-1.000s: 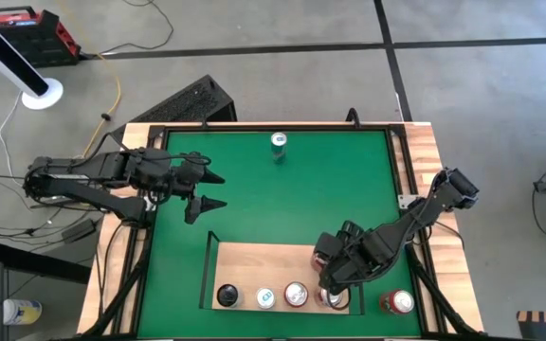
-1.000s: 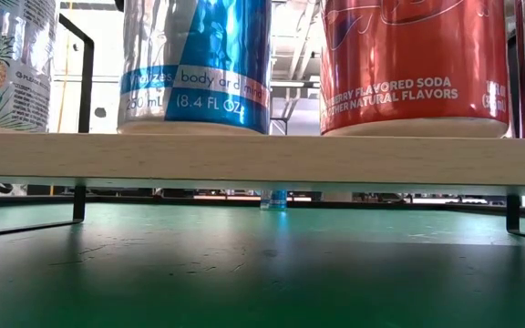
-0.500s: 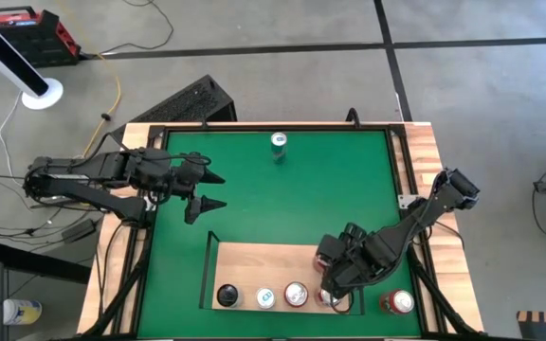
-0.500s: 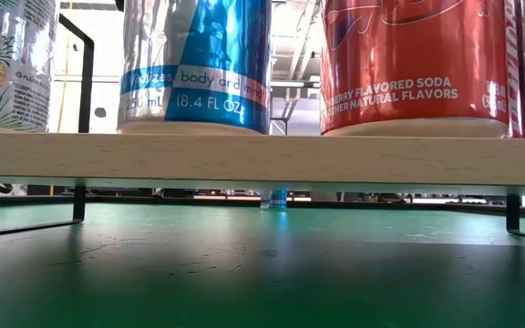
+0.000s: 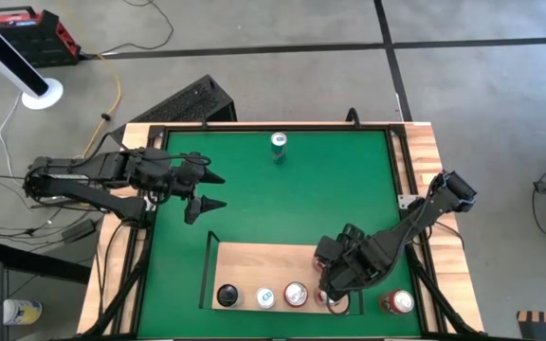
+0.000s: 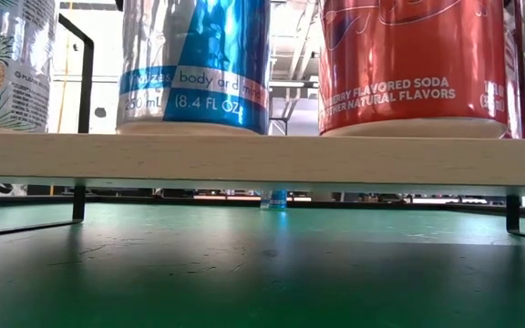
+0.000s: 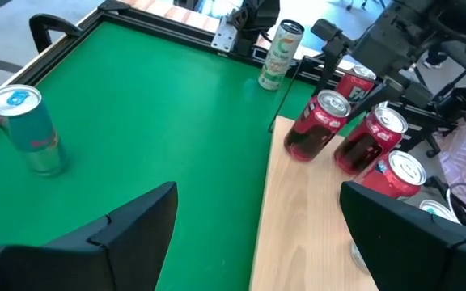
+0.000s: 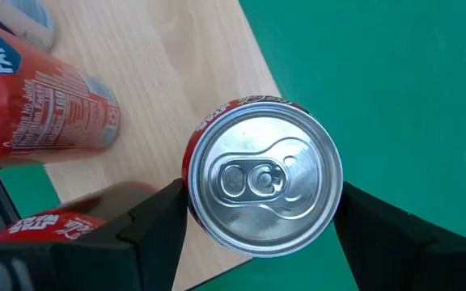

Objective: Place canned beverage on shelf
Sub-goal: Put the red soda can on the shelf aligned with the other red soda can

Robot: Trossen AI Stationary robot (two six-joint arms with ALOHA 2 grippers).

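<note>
The shelf (image 5: pixel 254 260), a pale-wood board with black rails, lies at the near side of the green mat. Four cans stand along its near edge: a dark-topped one (image 5: pixel 227 296), a blue one (image 5: pixel 265 297) and two red ones (image 5: pixel 296 295). My right gripper (image 5: pixel 335 284) is over the shelf's right end, shut on a red can (image 8: pixel 264 182) that stands upright. My left gripper (image 5: pixel 207 189) is open and empty above the mat's left part. A teal can (image 5: pixel 279 142) stands at the far side of the mat. My right gripper pinches the red can's round side wall just below its top rim (image 8: pixel 191 202) between its two fingers, one on each side. The fingers come from above, pointing down. The can is upright at the board's right edge; its base is hidden under its own top.
Another red can (image 5: pixel 398 301) stands on the mat right of the shelf, close to my right arm. Wooden slat borders (image 5: pixel 425 152) flank the mat. The mat between the teal can and the shelf (image 5: pixel 292 199) is bare.
My right gripper has shifted only slightly at the shelf's right end, still shut on the upright red can.
</note>
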